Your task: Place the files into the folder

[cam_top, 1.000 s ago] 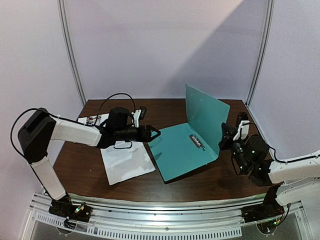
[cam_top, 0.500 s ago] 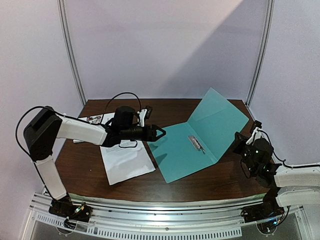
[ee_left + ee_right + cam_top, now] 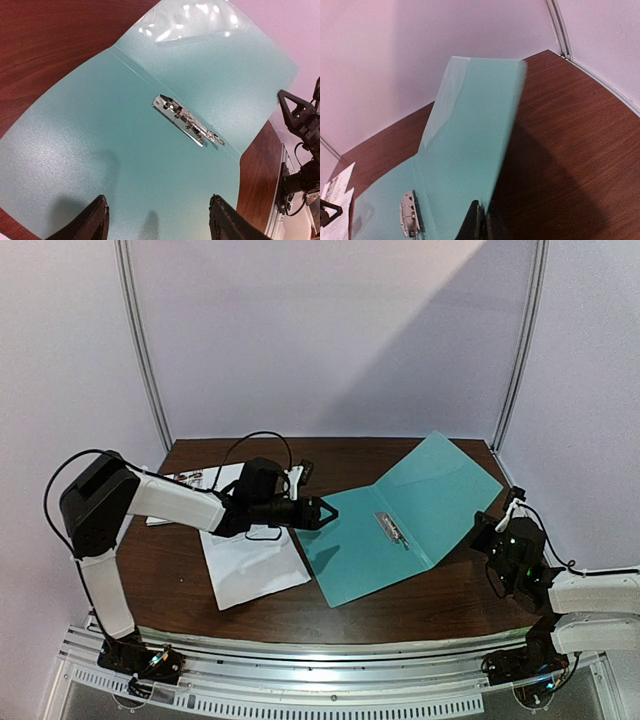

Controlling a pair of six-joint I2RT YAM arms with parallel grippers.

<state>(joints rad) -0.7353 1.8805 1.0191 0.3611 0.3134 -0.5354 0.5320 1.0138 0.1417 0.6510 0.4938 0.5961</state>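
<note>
The folder [image 3: 360, 555] lies open mid-surface [image 3: 450, 595], clip [image 3: 392, 531] up, with its right cover tilted off the wood toward the right edge. The right tool [image 3: 481, 220] is pinched shut on that cover's edge. The left tool [image 3: 322, 512] hovers empty over the folder's left edge, fingers apart. The white sheet [image 3: 250, 565] and the picture sheet [image 3: 185, 480] lie toward the left edge.

Probably a robotics lab booth: plain lilac walls [image 3: 330, 340], dark wooden table [image 3: 420, 608], aluminium mounting rail [image 3: 330, 695].
</note>
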